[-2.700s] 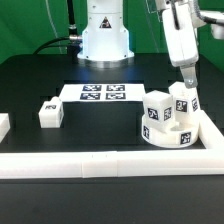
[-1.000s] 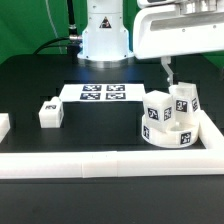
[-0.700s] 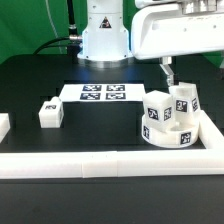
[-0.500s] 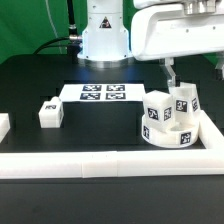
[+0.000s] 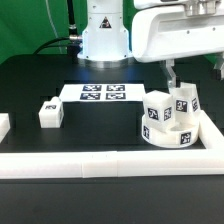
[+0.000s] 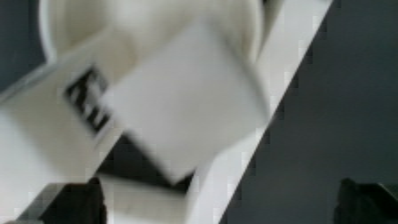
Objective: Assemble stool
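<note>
The stool's round white seat (image 5: 167, 134) lies at the exterior view's right, in the corner of the white rails. Two tagged legs stand upright in it, one nearer (image 5: 155, 111) and one farther right (image 5: 181, 101). The third leg (image 5: 48, 113) lies loose on the table at the left. My gripper (image 5: 193, 73) hangs just above the right leg, open and holding nothing, with one finger (image 5: 170, 74) showing behind the legs. In the wrist view a tagged white leg (image 6: 169, 90) fills the frame close below the gripper (image 6: 217, 205), blurred.
The marker board (image 5: 103, 93) lies at the table's middle back. A long white rail (image 5: 100, 162) runs along the front and joins a side rail (image 5: 211, 133) by the seat. A white piece (image 5: 3, 125) sits at the left edge. The arm's base (image 5: 105, 35) stands behind.
Since 2.7 s ago the hand has turned sideways. Over the last second it has only drifted slightly to the right.
</note>
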